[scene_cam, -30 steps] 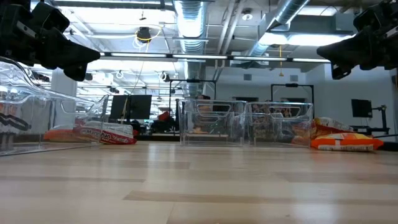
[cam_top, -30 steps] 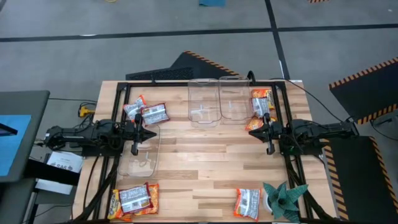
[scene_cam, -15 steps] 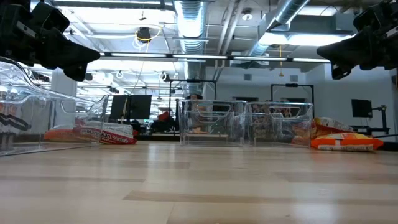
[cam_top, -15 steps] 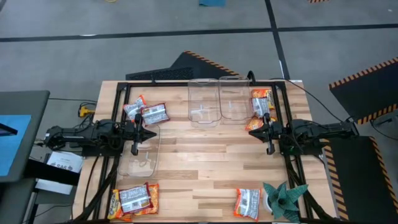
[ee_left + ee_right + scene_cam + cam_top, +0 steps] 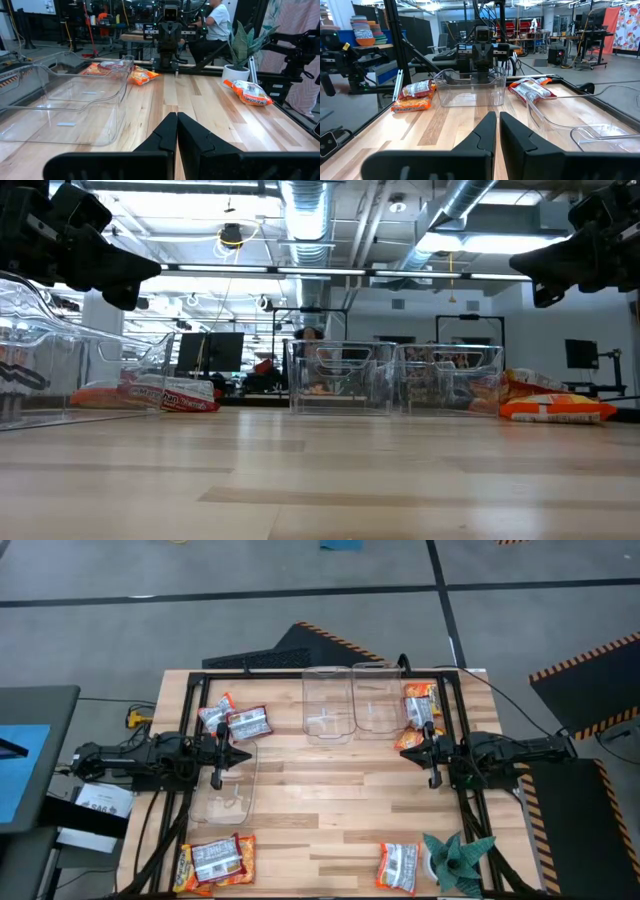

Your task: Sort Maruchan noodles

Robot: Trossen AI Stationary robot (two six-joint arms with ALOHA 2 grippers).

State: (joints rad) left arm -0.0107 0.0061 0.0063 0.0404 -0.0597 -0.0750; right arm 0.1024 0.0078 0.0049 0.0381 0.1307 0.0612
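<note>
Maruchan noodle packets lie flat in several spots: a pair at the far left (image 5: pixel 235 721), a stack at the far right (image 5: pixel 420 712), a pair at the near left corner (image 5: pixel 213 861), and one near the teal plant (image 5: pixel 398 866). My left gripper (image 5: pixel 246 753) is shut and hovers over the far end of a clear bin (image 5: pixel 226 786). My right gripper (image 5: pixel 406 752) is slightly open and hovers just near of the far right stack. The two grippers point at each other across the table. In the low view both hang well above the tabletop, left gripper (image 5: pixel 155 270) and right gripper (image 5: pixel 515 262).
Two clear bins stand side by side at the far middle (image 5: pixel 328 706) (image 5: pixel 378 700). A teal spiky plant (image 5: pixel 458 859) sits at the near right corner. Bare wood lies between the two grippers (image 5: pixel 330 785). A black frame runs along the table's edges (image 5: pixel 300 672).
</note>
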